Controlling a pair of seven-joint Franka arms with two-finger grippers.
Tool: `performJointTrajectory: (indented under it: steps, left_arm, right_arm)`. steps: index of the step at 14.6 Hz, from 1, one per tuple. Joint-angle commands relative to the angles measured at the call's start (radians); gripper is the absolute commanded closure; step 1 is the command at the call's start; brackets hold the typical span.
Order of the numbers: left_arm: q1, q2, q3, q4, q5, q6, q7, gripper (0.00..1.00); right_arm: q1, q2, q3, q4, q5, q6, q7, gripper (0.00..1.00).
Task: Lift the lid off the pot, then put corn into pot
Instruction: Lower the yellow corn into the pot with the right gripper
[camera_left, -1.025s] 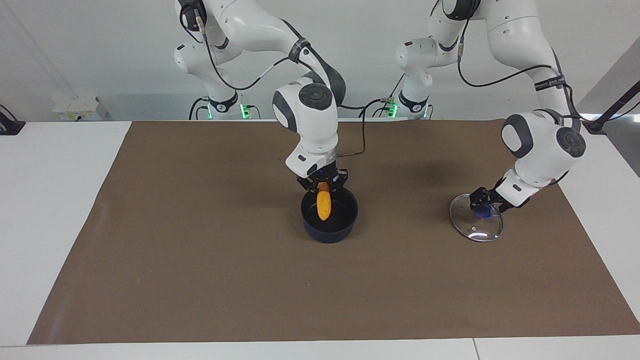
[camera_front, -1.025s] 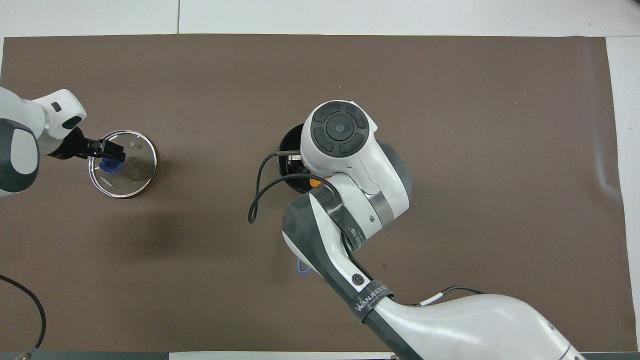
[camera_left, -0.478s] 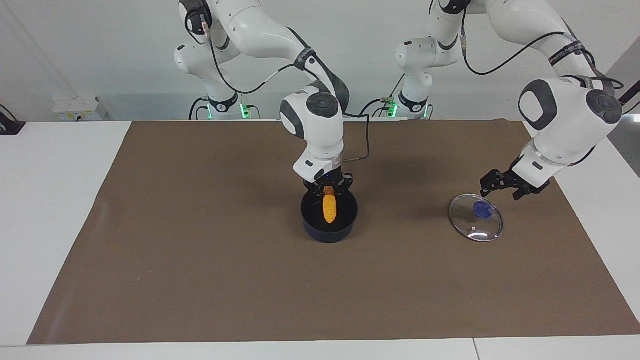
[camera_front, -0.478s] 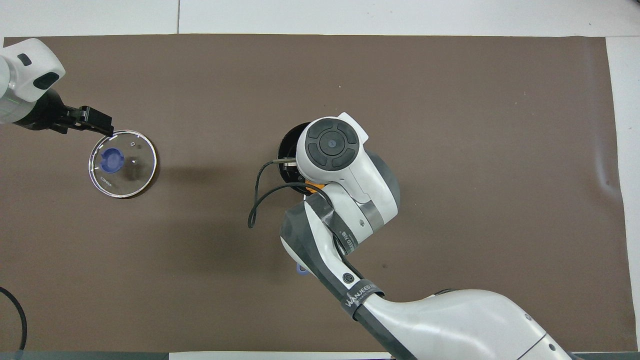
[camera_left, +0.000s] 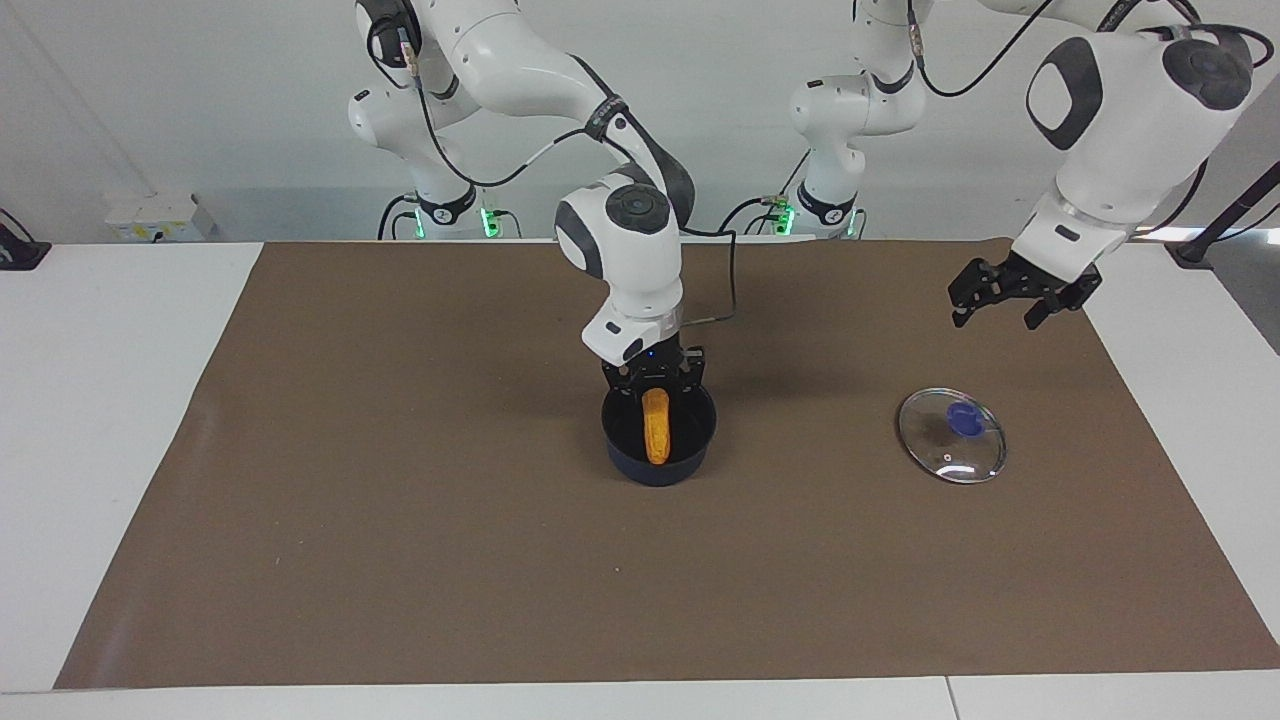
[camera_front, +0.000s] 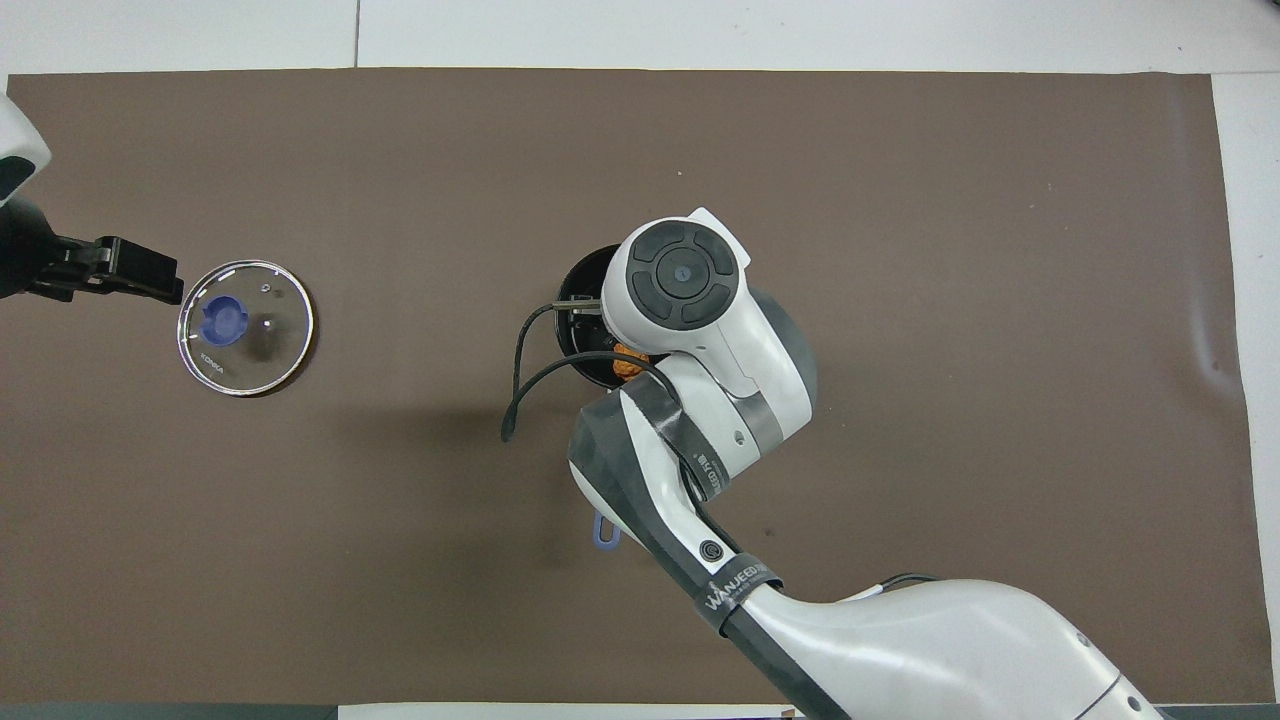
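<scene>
Brown mat bears the pot and, well apart, the lid.

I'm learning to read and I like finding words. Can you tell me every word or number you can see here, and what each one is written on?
"WANJEED": on the black strap wrapped around the right arm, seen from overhead.
Small white print on the glass of the lid, near its rim: too small to read.
Round badges on the two arm bases, each seems to carry a digit: too small to be sure.
The pot and the corn show no writing.
</scene>
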Motion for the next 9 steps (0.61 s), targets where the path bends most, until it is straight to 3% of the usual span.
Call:
performJointTrajectory:
  steps: [1, 9]
  left_arm:
    - [-0.004, -0.06, 0.001, -0.084, 0.018, 0.001, -0.033, 0.0]
    - [-0.016, -0.076, 0.001, -0.135, 0.015, 0.093, -0.089, 0.0]
  right_arm:
    - [-0.036, -0.016, 0.004, 0.042, -0.003, -0.045, -0.003, 0.0]
    - [-0.234, -0.117, 0.003, 0.075, -0.013, -0.266, -0.213, 0.0]
